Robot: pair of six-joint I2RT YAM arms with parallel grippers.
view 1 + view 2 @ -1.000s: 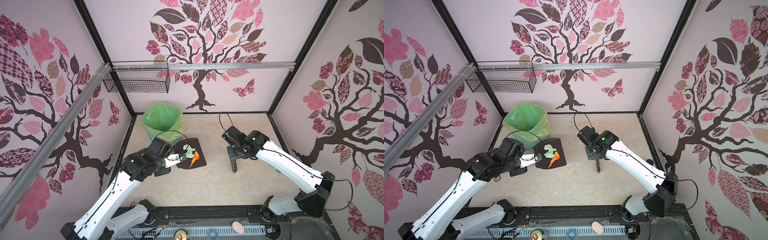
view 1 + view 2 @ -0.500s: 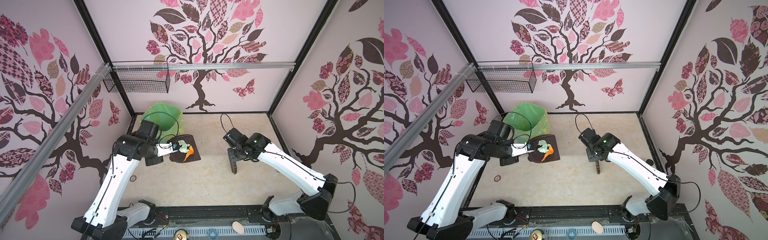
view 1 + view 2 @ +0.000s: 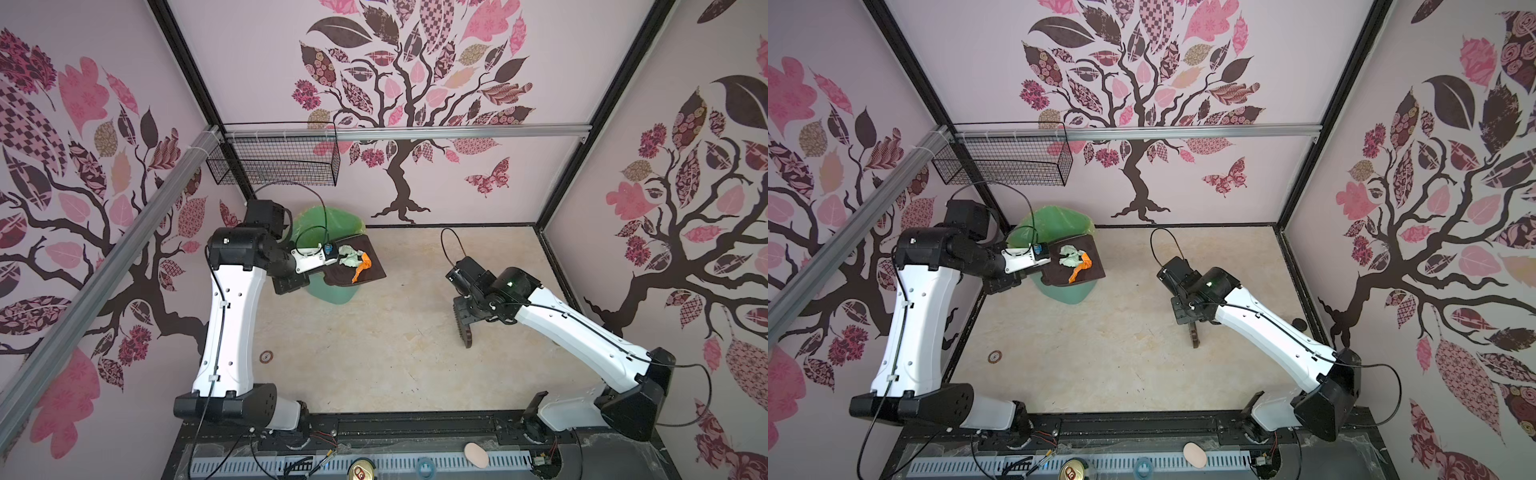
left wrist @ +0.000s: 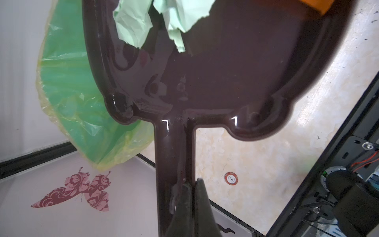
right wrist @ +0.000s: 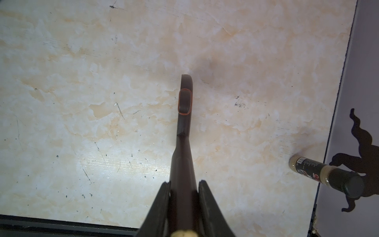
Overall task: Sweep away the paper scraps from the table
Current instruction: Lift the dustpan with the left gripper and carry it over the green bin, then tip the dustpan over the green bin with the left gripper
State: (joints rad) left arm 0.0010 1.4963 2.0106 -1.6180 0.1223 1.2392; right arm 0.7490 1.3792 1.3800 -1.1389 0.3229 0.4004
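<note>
Crumpled mint and orange paper scraps lie in the dark dustpan, above the green bin. The left gripper, arm raised and elbow bent, pinches the pan's handle. The right gripper, arm stretched low, clamps the brush over the table.

The dustpan looks glossy plastic, paper scraps crumpled.

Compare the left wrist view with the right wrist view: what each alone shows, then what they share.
Left wrist only: the dustpan carrying mint and orange paper scraps, the green bin liner, a round token. Right wrist only: the brush, a dark-capped bottle. Both: the table, and a brown handle gripped by the left hand or right hand.
</note>
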